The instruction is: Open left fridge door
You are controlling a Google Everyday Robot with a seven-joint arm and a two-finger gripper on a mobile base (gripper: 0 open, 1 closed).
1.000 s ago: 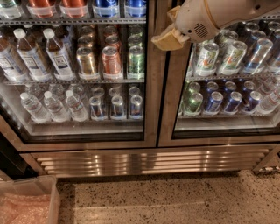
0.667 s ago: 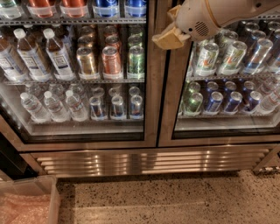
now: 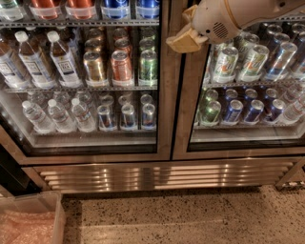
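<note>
Steel-framed left fridge door (image 3: 164, 105): closed, flush with its twin, filling the view from 9 to 12 o'clock
Fridge (image 3: 162, 176): louvred grille along its base, toward 6 o'clock
Gripper (image 3: 186, 40): at 1 o'clock, over the seam between the 2 doors; whether it is open or closed, cannot tell
Arm (image 3: 248, 14): white, reaching in from 2 o'clock
Bin (image 3: 57, 214): clear plastic, at 7 o'clock

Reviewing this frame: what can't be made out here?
Camera view:
1. gripper, up where the doors' frames meet: its own body hides whether it touches the left fridge door.
2. fridge: top cut off by the upper edge.
3. Labels on the cans: too small.
</note>
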